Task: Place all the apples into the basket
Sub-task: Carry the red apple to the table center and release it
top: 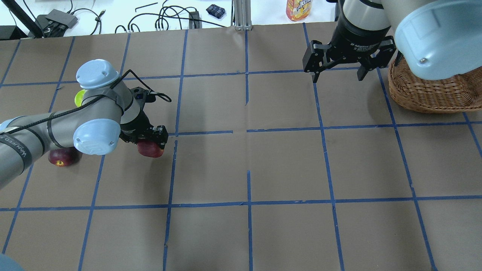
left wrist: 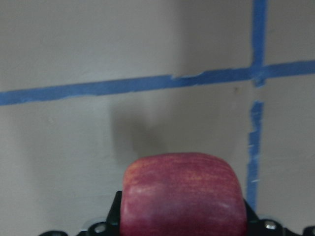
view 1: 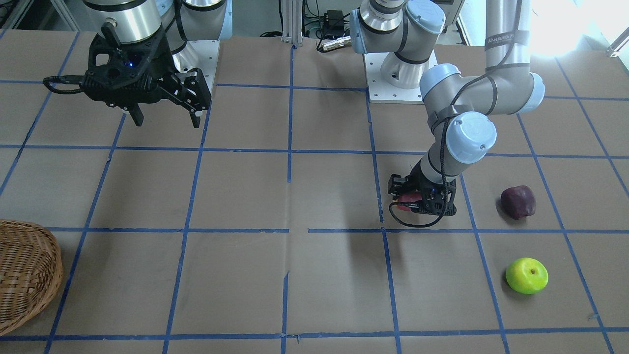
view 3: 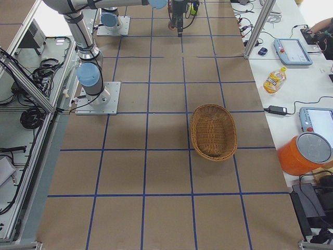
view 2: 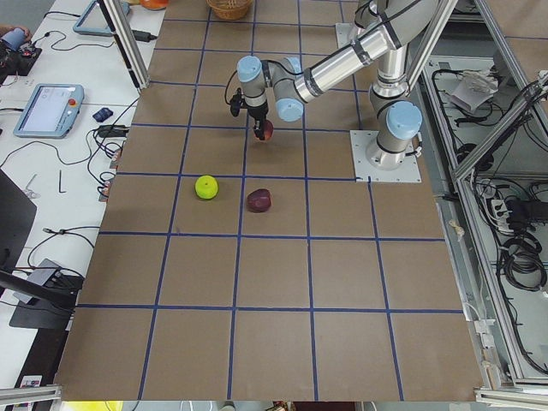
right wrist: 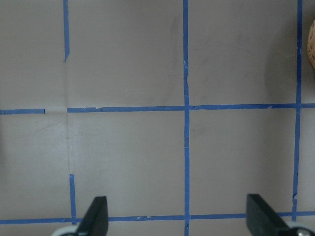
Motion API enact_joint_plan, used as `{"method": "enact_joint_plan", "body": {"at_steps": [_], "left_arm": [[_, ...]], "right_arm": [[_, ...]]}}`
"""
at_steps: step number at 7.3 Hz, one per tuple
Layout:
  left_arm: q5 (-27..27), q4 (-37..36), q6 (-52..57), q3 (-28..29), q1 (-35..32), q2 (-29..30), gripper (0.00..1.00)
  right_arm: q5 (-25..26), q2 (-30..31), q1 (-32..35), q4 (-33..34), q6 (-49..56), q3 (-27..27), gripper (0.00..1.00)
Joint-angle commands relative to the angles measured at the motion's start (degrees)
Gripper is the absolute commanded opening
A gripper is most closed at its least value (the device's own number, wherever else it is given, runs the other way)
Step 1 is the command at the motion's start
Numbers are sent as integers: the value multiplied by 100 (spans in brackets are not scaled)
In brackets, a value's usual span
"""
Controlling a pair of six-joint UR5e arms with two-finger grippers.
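Left gripper clamps the red apple, well apart from the basket, so a hand-over looks likely. Right gripper hangs by the basket, jaws apart; maroon apple and green apple lie loose

My table: brown paper, blue tape grid. On the side bench beside it: juice bottle, orange tub with grey lid, pendant, second pendant, black power brick with its cable.
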State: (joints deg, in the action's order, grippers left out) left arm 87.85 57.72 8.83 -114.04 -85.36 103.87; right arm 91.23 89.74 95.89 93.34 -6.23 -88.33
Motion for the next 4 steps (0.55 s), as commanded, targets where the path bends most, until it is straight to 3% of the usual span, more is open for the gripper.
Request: {"method": "enact_joint_plan", "body": {"at_steps": [1,3,4], "left_arm": [[-513,-102,-1735,512,-1196,192,0],[-761,-409,-3223,1162,-2288,720,0],[-744,-515,-3474,1243,-2457,1062,0]], "right_arm": [[0,9,0,0,-1,0,100],[0,9,9,0,8,0,100],[0,9,17,-9,8,0,100]]}}
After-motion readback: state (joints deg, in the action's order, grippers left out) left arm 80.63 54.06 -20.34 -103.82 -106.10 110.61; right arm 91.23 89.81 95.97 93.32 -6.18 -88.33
